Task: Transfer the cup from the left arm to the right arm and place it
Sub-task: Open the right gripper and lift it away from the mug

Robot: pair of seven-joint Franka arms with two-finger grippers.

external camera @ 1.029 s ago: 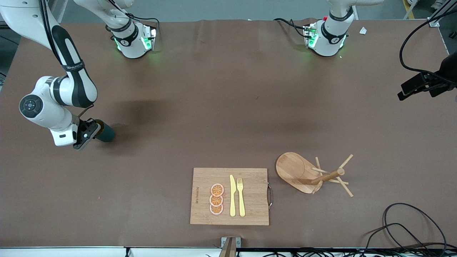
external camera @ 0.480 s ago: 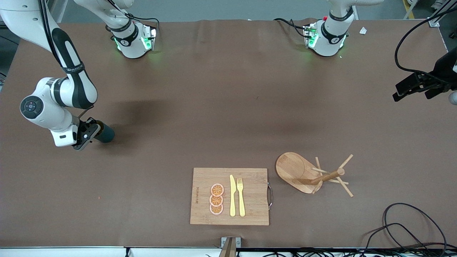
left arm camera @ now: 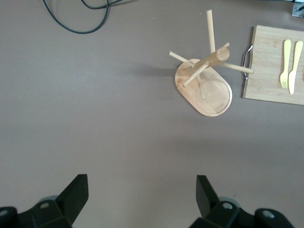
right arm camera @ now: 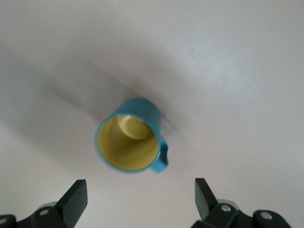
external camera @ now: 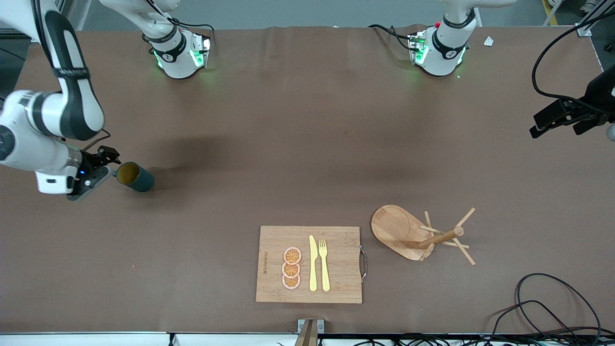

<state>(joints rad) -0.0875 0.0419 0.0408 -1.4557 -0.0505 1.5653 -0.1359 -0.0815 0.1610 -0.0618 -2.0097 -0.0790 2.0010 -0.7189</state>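
The cup [external camera: 135,176] is sitting on the table [external camera: 288,144] at the middle left of the front view, toward the right arm's end, and nothing's touching it. It looks upright in the right wrist view [right arm camera: 130,141], where you can see straight into the yellowish inside and the handle pokes out to one side. The right gripper [external camera: 96,166] is well above it, backing away with its fingers spread wide and empty. The left gripper [external camera: 559,118] is way over at the right edge of the frame above bare table, fingers also spread open, holding nothing. In the lower middle there's a cutting board [external camera: 310,264] with a knife [external camera: 313,263] and fork [external camera: 324,265], and a wooden mug rack [external camera: 423,235] right beside it.
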